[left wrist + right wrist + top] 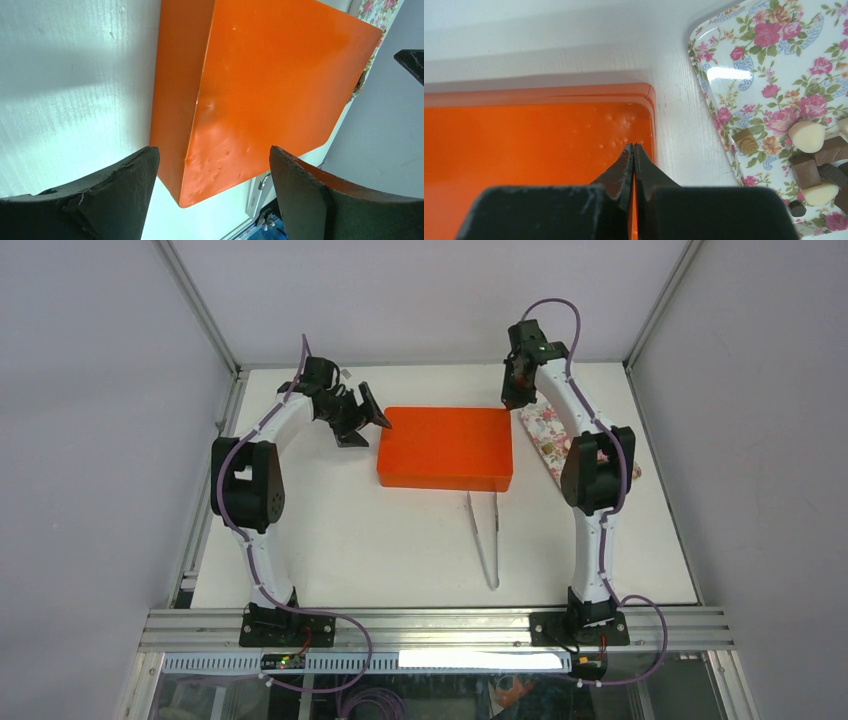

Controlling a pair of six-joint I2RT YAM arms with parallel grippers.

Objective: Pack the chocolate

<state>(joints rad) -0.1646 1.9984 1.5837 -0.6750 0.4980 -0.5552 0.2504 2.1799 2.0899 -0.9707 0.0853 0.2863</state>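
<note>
Right gripper (634,150), fingers pressed together on nothing, hangs over the far right corner of the closed orange box (446,447); left gripper (212,165), jaws spread wide, faces the box's far left corner, that elbow raised high. Chocolates (806,137) (white, milk and caramel pieces) sit piled on the floral tray (774,75) just right of the box, partly under the right arm. Tweezers (483,537) lie nearer the bases. Lid on with sweets outside suggests opening the box is in hand, though I cannot tell whether some are already inside.
</note>
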